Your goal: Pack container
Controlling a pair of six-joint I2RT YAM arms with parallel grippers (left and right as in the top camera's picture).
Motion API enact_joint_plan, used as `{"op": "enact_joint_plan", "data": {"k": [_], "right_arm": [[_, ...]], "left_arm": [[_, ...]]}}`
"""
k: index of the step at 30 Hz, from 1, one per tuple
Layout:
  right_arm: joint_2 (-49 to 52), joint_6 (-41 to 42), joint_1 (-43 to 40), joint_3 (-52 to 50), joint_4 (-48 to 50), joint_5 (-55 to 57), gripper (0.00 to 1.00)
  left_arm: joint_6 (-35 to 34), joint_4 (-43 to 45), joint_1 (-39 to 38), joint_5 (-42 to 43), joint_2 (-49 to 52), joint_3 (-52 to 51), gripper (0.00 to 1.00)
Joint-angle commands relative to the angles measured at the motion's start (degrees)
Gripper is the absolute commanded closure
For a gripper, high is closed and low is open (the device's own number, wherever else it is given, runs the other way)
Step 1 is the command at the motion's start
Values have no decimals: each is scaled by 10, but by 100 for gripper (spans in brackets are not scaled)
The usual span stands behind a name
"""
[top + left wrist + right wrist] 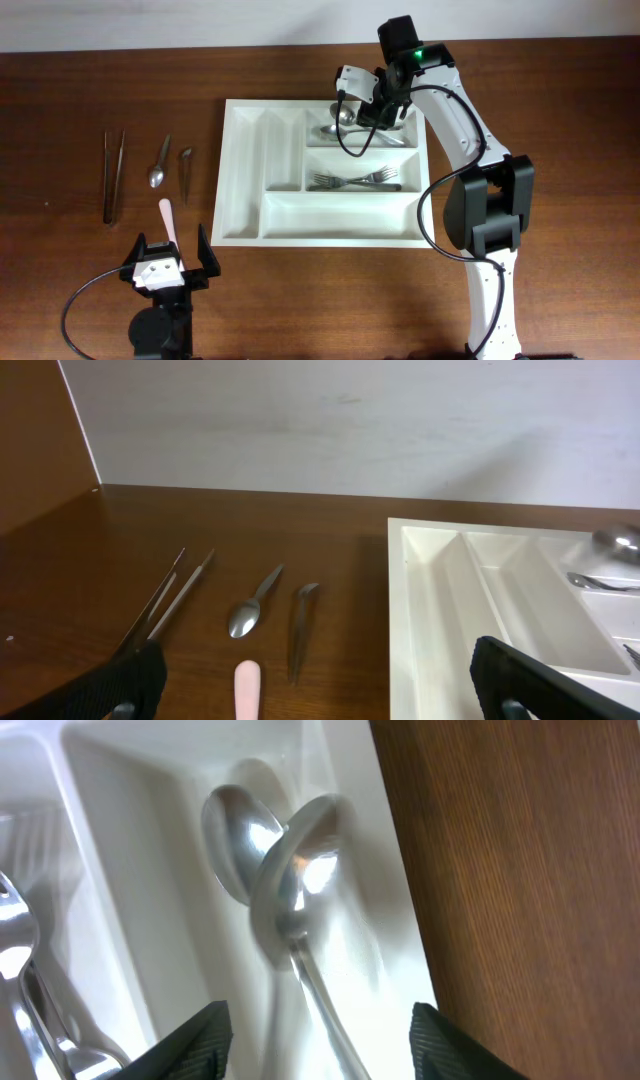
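Note:
The white five-compartment container [245, 180] lies mid-table; it also shows in the left wrist view [430, 610] and the right wrist view [350, 830]. My right gripper [375, 108] is open, low over its top long compartment. One metal spoon lies there; another is dropping in from my right gripper. In the right wrist view one spoon [300, 870] overlaps the other [235, 830], its handle running between my spread fingers [320, 1040]. Forks [355, 180] lie in the middle long compartment. My left gripper [172, 242] is open near the front edge, a pink handle [247, 690] between its fingers [320, 690].
Left of the container on the wood lie a pair of dark sticks [113, 175], a metal spoon [160, 165], a small dark utensil [186, 165] and the pink-handled utensil [168, 215]. A white wall stands behind the table's far edge.

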Motion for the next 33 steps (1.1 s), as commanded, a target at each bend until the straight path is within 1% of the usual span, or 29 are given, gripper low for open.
{"op": "enact_joint_plan", "data": {"k": [1, 3, 4, 7, 9, 10, 11, 13, 15, 16, 22, 26, 30, 33], "right_arm": [[-15, 49, 3, 15, 5, -7, 41], [-26, 103, 0, 25, 6, -4, 40], [-32, 140, -4, 33, 6, 0, 37], [-50, 266, -21, 58, 0, 18, 32], [-60, 350, -38, 82, -20, 34, 32], [-65, 380, -46, 90, -31, 41, 28], [-71, 415, -59, 101, -46, 56, 22], [-80, 458, -82, 114, -70, 91, 11], [-87, 480, -106, 118, -85, 121, 1], [-89, 483, -127, 118, -99, 133, 0], [-89, 484, -202, 118, -171, 133, 1], [-89, 484, -230, 118, -198, 130, 1], [-89, 483, -240, 118, -206, 130, 1], [-89, 483, -241, 118, -205, 130, 1]], "left_arm": [[9, 2, 2, 6, -5, -5, 1], [9, 2, 2, 6, -5, -5, 1], [9, 2, 2, 6, -5, -5, 1], [9, 2, 2, 6, -5, -5, 1], [9, 2, 2, 6, -5, -5, 1], [9, 2, 2, 6, -5, -5, 1], [9, 2, 2, 6, -5, -5, 1], [9, 1, 2, 6, -5, -5, 1], [9, 2, 2, 6, -5, -5, 1], [9, 2, 2, 6, -5, -5, 1], [9, 2, 2, 6, -5, -5, 1], [9, 2, 2, 6, -5, -6, 1], [8, 7, 2, -23, -5, -5, 1], [8, 4, 1, 33, -5, -3, 1]]}}
